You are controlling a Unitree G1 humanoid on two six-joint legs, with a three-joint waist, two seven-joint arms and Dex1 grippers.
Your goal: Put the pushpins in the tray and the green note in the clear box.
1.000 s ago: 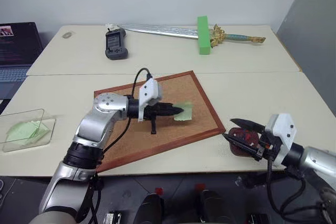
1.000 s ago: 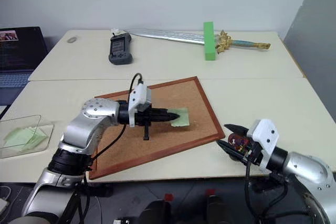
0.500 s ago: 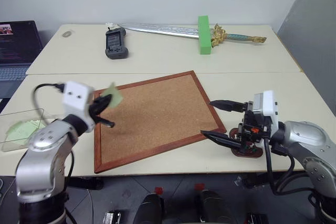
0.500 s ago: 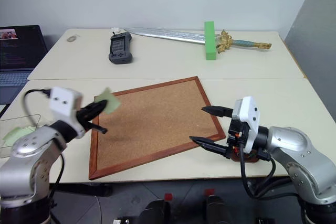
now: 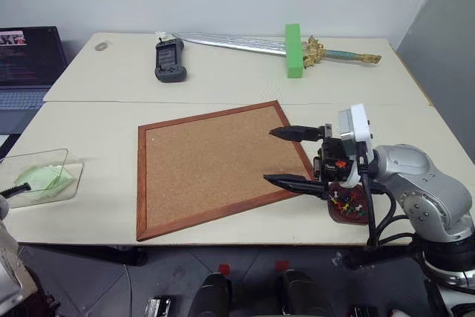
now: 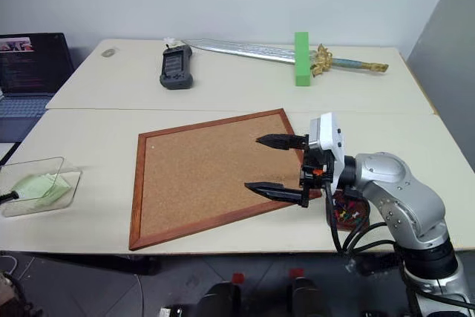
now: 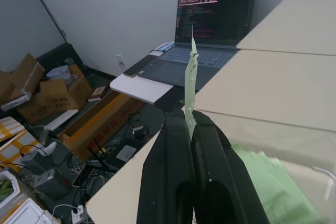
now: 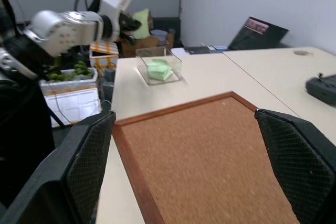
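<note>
Two tabletops (image 5: pixel 223 83) stand pushed together. On them lie one corkboard (image 5: pixel 215 168), one tray (image 5: pixel 349 209), one clear box (image 5: pixel 41 177), one sword (image 5: pixel 252 44), one green foam block (image 5: pixel 293 40), one dark handset (image 5: pixel 169 59) and one small round thing (image 5: pixel 100 47) too small to identify. One laptop (image 5: pixel 26 64) sits beside the tabletops. The tray holds a heap of pushpins (image 5: pixel 347 200); they are too small and crowded to count, though red, yellow and white heads show. The box holds several green notes (image 5: pixel 43 180) overlapping, the number unclear. One more green note (image 7: pixel 190 85) is pinched in the left hand (image 7: pixel 190 124). Two hands in all: the right hand (image 5: pixel 286 157) is the second.
</note>
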